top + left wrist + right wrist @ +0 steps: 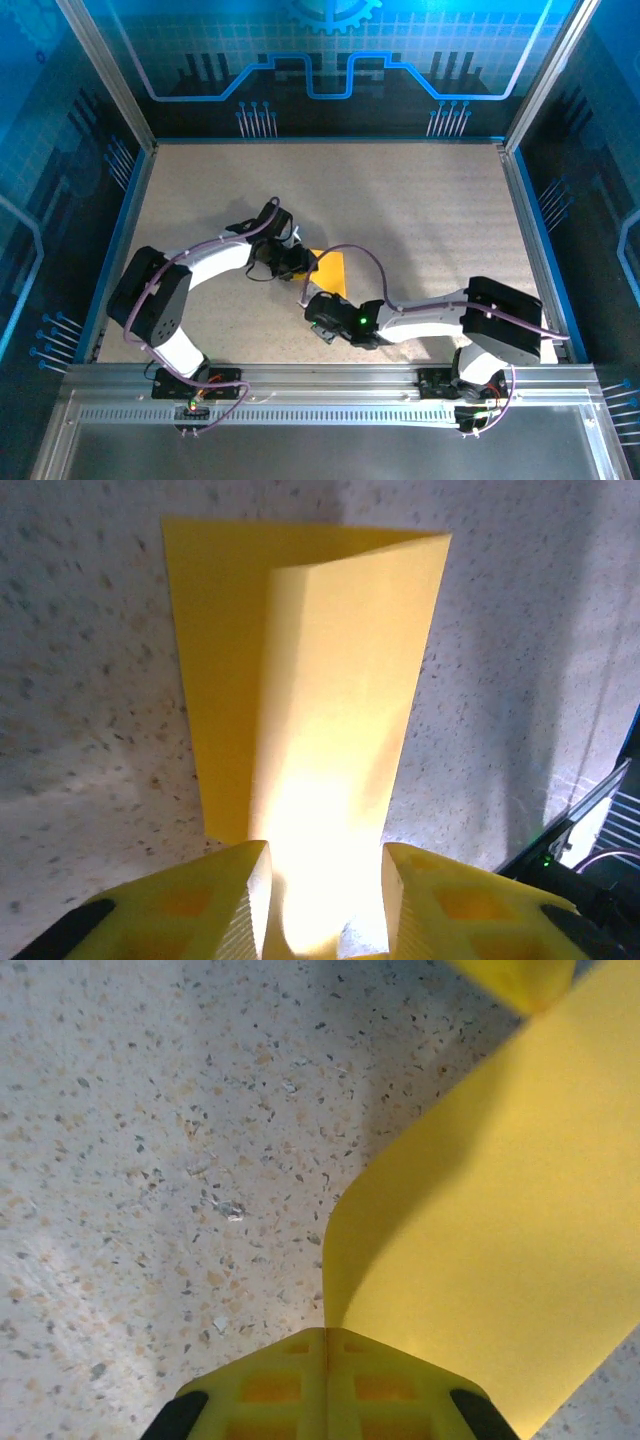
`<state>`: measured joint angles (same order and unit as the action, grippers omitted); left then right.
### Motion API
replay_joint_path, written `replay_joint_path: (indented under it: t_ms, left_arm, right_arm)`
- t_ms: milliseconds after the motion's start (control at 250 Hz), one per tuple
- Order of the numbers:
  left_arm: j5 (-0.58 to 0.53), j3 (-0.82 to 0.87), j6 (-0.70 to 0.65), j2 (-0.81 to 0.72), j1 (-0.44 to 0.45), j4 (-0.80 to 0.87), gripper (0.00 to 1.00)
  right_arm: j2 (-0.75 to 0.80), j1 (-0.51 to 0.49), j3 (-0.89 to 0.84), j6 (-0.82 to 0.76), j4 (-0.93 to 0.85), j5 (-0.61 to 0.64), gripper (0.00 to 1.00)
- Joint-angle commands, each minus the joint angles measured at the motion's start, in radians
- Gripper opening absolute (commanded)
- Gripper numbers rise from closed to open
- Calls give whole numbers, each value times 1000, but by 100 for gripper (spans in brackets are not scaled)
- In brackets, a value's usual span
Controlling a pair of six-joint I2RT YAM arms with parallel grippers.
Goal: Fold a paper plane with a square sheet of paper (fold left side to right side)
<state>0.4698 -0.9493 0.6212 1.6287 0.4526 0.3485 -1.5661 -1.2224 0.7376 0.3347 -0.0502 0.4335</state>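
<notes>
**Left-to-right fold under way: flap raised, crease not yet pressed.**

The square sheet of paper (331, 270) lies mid-table (420, 220) between both arms, with one flap curling up over its flat part. At the sheet's near-left corner, the right gripper (325, 1332) has its jaws closed tight, and we judge it is pinching the raised flap's edge. On the sheet's left, the left gripper (325, 865) stands partly open, its fingers either side of the paper without clamping it. Next, we think, the flap must be carried rightward, its edges matched and the crease flattened.
</notes>
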Motion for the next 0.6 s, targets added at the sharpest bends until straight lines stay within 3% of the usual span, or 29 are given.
replay_joint_path:
  t_ms: [0,160,308,599]
  left_arm:
    - [-19,-55,-73,-52,-27,100,37]
    - [-9,-98,-125,-66,-34,135,36]
    - [56,-109,-130,-21,-17,95,27]
    - [65,-191,-171,173,51,94,17]
  right_arm:
    - [51,52,-30,86,27,-146,0]
    - [78,113,-61,134,93,-324,0]
    - [72,178,-97,181,165,-452,0]
    - [48,221,-125,226,225,-532,0]
